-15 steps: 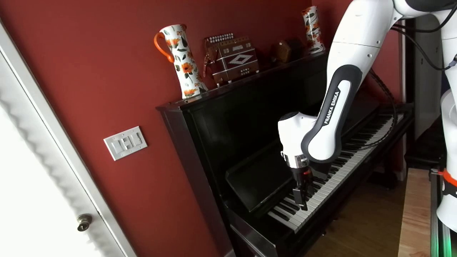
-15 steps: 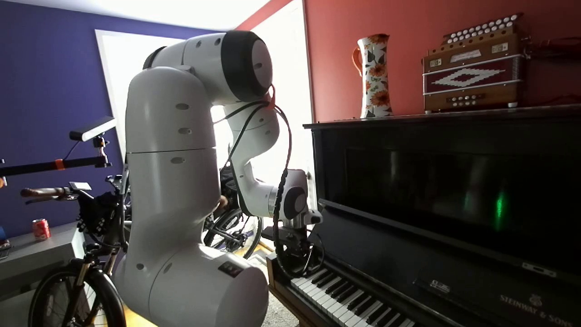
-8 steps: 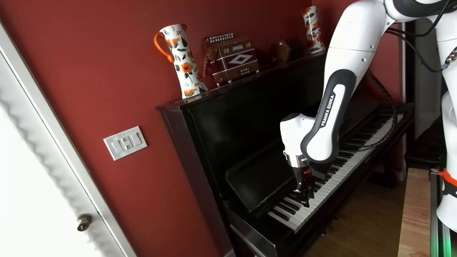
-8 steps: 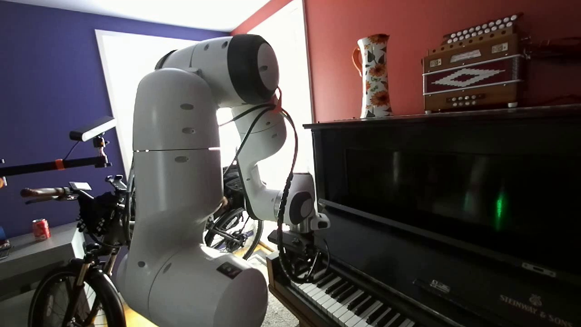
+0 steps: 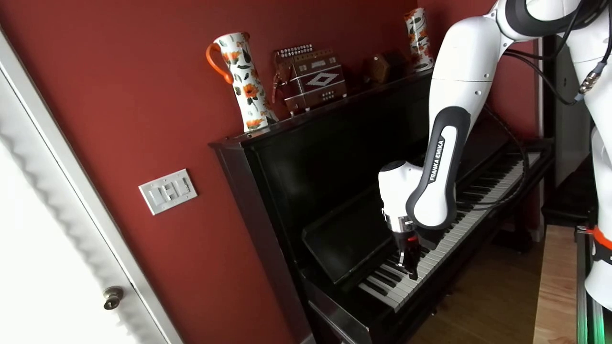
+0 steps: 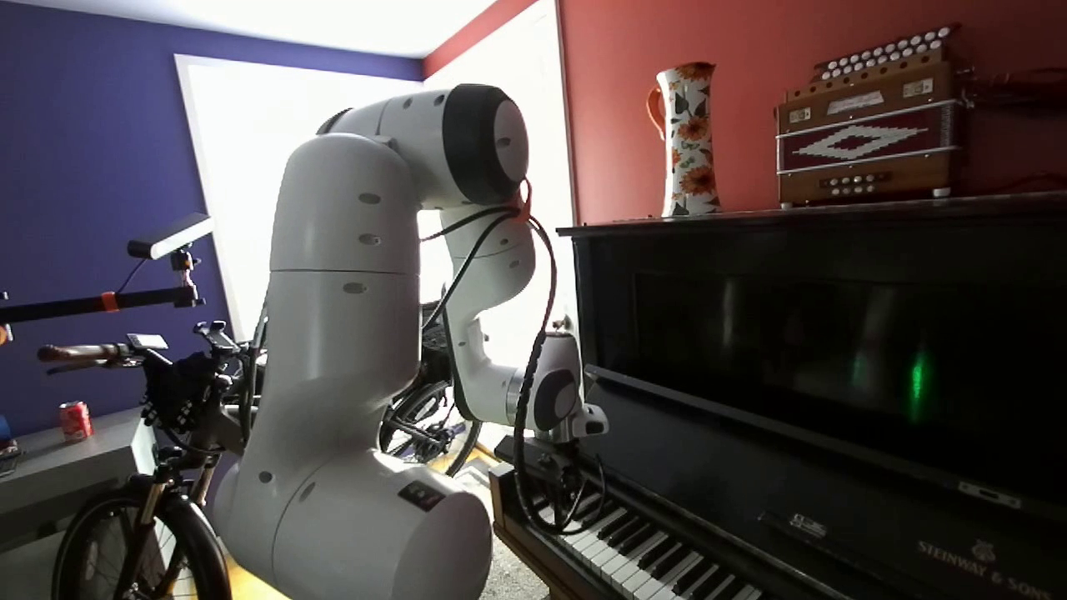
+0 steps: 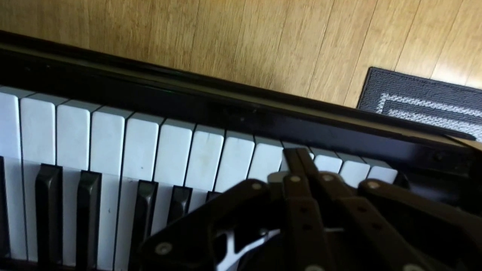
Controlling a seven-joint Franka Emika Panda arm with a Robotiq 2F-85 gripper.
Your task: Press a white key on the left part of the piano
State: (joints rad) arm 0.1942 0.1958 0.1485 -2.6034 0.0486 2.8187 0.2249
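Evidently the fingers (image 7: 292,162) are closed, holding nothing; an off-centre descent could depress two white keys (image 7: 266,158) together.

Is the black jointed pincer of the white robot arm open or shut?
Shut: in the wrist view, the pincer has its two slim black fingertips side by side, with no visible gap.

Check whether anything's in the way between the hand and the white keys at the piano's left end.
Nothing visible is. In the wrist view the shut hand shows over the white keys near that end, with no object between. Whether it touches one, I can't tell.
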